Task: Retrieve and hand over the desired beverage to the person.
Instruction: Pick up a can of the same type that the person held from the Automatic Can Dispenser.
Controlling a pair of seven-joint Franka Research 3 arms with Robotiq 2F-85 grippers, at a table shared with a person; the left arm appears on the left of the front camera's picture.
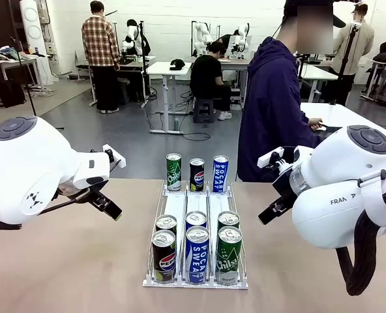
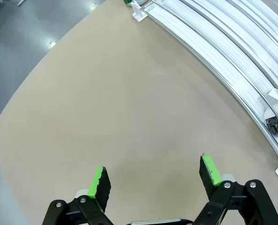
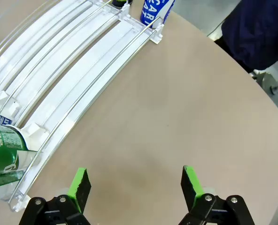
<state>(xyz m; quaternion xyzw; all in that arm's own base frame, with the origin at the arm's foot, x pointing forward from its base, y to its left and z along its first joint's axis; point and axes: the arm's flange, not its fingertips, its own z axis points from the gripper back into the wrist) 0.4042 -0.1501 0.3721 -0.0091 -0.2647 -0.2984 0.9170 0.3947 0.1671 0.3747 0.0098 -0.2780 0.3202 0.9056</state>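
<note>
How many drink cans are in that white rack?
9. At the far end of the rack: a green can, a Pepsi can, a Pocari Sweat can. At the near end, two rows of three: front Pepsi, front Pocari Sweat, front green, with another can behind each.

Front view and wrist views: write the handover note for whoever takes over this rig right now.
Left gripper: open, empty, above bare table left of the can rack.
Right gripper: open, empty, above the table right of the rack.
Rack: Pepsi can, Pocari Sweat can, green Chilsung can nearest the robot; more behind and at the far end.
Person stands at the far side.
Done: nothing grasped. Left: pick the wanted can, hand it over.
</note>
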